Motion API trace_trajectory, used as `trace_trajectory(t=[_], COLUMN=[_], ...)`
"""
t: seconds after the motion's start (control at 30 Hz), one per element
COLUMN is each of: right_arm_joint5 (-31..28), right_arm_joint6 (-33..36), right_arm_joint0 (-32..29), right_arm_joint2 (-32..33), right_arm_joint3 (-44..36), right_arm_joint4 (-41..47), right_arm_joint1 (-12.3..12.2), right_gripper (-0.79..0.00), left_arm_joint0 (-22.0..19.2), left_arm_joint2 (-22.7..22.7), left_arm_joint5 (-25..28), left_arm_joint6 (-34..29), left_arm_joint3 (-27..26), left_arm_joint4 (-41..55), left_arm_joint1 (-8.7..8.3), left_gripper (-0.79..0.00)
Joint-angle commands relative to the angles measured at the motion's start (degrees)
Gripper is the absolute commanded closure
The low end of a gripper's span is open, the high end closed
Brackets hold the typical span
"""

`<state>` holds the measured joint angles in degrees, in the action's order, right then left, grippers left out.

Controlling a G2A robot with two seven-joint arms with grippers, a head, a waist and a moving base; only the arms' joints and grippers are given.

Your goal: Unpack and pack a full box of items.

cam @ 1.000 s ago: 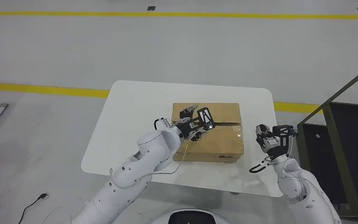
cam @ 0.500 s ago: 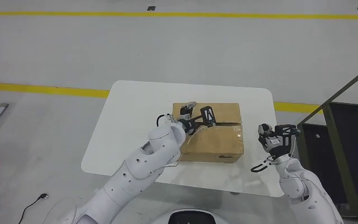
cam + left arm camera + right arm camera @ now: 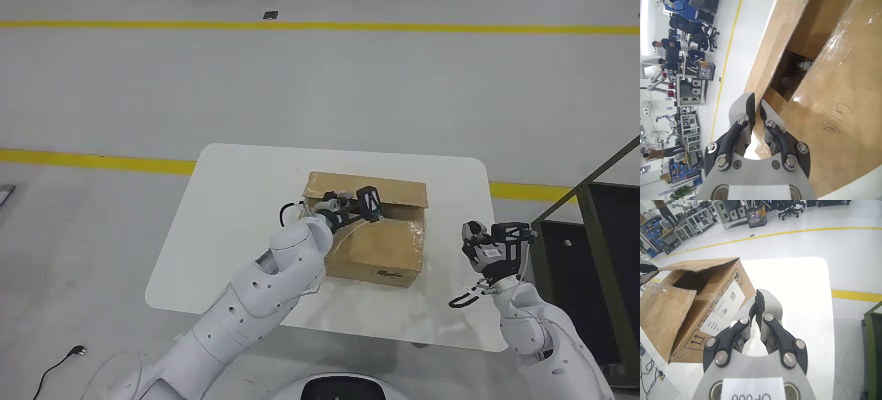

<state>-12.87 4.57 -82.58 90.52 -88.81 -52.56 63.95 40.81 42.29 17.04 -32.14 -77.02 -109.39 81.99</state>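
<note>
The left pincer [image 3: 757, 106], clamped on the far flap [image 3: 400, 189] of the box [image 3: 385, 255], has pulled it up, and the box turned a bit. The box sits mid-bench [image 3: 240, 200], now opening. The right pincer [image 3: 757, 307], pressed together and empty, hangs near the bench's right edge.

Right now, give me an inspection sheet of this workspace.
Surface: white table, rounded corners.
Job's things: cardboard box on the table, far flap lifted, near flap down; items dimly seen inside.
Clutter: nothing seen.
Grippers: left gripper shut on the far flap's edge; right gripper shut, empty, apart from the box.
Cables: black cable on the floor.
Surroundings: yellow floor lines; green frame beside the table.
</note>
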Motion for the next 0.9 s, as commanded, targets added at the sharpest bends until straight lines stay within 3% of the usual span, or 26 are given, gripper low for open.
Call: trace_trajectory(t=[0.0, 0.43, 0.87], right_arm_joint5=[0.0, -0.1, -1.2], right_arm_joint6=[0.1, 0.2, 1.2], right_arm_joint0=[0.0, -0.1, -1.0], right_arm_joint2=[0.0, 0.0, 1.4], right_arm_joint3=[0.0, -0.8, -3.2], right_arm_joint4=[0.1, 0.0, 0.9], right_arm_joint1=[0.0, 0.2, 0.2], right_gripper=[0.0, 0.0, 0.0], left_arm_joint0=[0.7, 2.8, 10.1], left_arm_joint2=[0.6, 2.5, 7.6], left_arm_joint5=[0.3, 3.1, 12.2], left_arm_joint6=[0.3, 2.8, -3.3], left_arm_joint3=[-0.5, -3.2, -15.4], left_arm_joint4=[-0.5, -3.6, -3.3], left_arm_joint1=[-0.12, -0.23, -1.83], left_gripper=[0.0, 0.0, 0.0])
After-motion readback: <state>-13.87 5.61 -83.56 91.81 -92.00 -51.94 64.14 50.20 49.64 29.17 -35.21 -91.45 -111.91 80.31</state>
